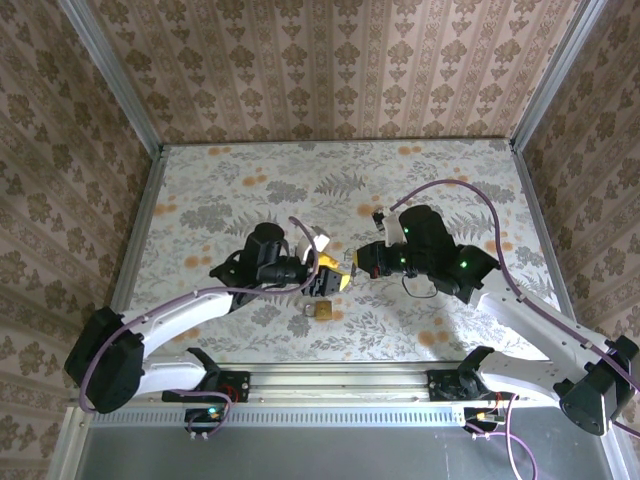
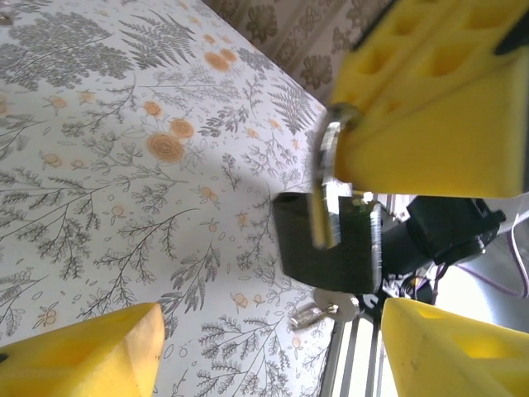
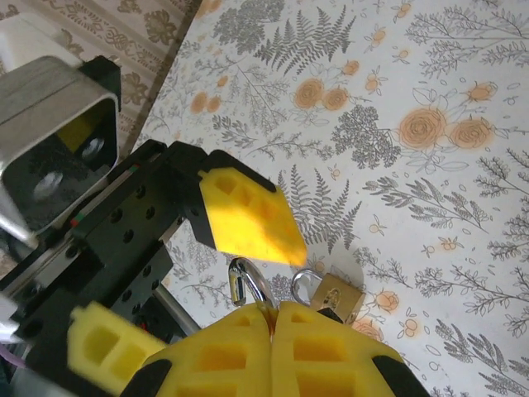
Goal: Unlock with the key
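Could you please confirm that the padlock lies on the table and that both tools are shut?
Not quite: the left tool is open, and the left wrist view shows its yellow fingers standing wide apart. The right tool is shut, apparently on the key, and the padlock does lie on the table.

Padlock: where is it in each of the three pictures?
Top external: the padlock lies low centre, near the table's front edge.
Left wrist: padlock mid-frame, a dark backlit block.
Right wrist: padlock bottom centre, brass-coloured.
Shared landmark: the floral tabletop under it.
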Robot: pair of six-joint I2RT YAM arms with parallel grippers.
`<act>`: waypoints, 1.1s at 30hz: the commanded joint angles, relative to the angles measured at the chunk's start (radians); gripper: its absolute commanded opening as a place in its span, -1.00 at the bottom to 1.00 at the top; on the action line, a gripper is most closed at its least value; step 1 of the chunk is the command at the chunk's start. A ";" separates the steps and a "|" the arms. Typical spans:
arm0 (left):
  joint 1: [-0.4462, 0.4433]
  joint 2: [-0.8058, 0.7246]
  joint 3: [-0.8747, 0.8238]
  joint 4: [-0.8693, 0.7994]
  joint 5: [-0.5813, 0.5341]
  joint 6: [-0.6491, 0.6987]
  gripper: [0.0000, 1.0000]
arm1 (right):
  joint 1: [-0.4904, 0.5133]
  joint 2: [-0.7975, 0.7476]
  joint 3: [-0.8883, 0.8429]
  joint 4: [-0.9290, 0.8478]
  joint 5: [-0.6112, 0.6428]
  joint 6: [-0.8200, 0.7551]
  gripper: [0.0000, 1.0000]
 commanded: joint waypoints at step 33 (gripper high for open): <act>0.222 -0.212 -0.004 -0.149 0.103 0.011 0.43 | -0.080 0.608 0.057 -0.088 0.173 -0.009 -1.00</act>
